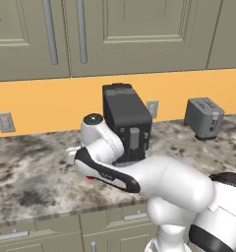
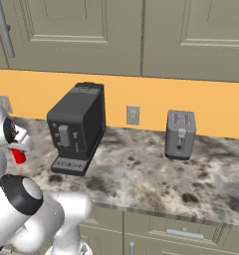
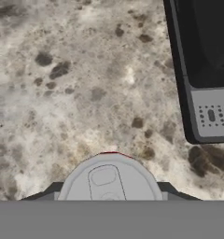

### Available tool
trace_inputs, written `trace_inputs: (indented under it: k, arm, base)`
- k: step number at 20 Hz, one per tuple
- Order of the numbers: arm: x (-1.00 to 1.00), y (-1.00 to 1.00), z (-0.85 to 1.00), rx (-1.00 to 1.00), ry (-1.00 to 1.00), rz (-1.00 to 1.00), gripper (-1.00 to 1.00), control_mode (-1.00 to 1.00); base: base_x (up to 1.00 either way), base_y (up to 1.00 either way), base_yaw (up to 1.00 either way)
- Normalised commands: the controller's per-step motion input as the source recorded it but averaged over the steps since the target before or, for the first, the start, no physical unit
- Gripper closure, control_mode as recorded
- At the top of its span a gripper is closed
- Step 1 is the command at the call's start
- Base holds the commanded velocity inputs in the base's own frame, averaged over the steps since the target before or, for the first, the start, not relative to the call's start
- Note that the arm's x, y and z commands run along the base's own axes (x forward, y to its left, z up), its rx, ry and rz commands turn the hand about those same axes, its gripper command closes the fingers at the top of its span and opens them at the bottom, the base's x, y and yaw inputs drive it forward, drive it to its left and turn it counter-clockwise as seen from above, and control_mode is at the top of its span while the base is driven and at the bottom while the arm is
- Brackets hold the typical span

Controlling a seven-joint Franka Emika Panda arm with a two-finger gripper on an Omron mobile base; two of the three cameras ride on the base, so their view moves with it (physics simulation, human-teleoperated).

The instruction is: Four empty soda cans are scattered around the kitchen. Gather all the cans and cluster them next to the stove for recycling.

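Note:
A red soda can (image 3: 109, 179) with a silvery top sits between my two dark fingertips (image 3: 48, 192). My gripper (image 3: 109, 189) is shut on it and points straight down at the stone counter (image 3: 62, 93). From the right base view, the red can (image 2: 18, 156) hangs under the white hand (image 2: 14, 137), left of the coffee machine. In the left base view only a sliver of the red can (image 1: 92, 177) shows below my forearm. The stove is out of view.
A black coffee machine (image 1: 126, 123) (image 2: 76, 127) stands at the back of the counter, its drip tray (image 3: 211, 114) close to the right of the can. A grey toaster (image 1: 204, 117) (image 2: 180, 133) sits further right. Upper cabinets (image 2: 141, 35) hang above.

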Motion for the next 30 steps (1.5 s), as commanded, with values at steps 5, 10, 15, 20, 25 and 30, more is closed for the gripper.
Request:
trace_inputs:
  k: [5,10,15,20,25,30]
  arm:
    - [-0.28,-0.16,0.34,0.15,0.0,0.1,1.0,-1.0]
    - [-0.22,-0.1,0.34,0.0,0.02,0.17,1.0,-1.0]
    - [-0.1,-0.07,0.21,0.0,0.09,0.15,1.0,-1.0]
    - [0.0,0.0,0.0,0.0,0.0,0.0,1.0,1.0]
    - [0.0,0.0,0.0,0.0,0.0,0.0,1.0,1.0]
    - [0.0,0.0,0.0,0.0,0.0,0.0,1.0,1.0]
  base:
    - [0.0,0.0,0.0]
    - [0.0,0.0,0.0]
    - [0.0,0.0,0.0]
    - [-0.02,0.0,0.0]
    - [-0.47,0.0,-0.01]
    - [-0.54,-0.19,-0.19]
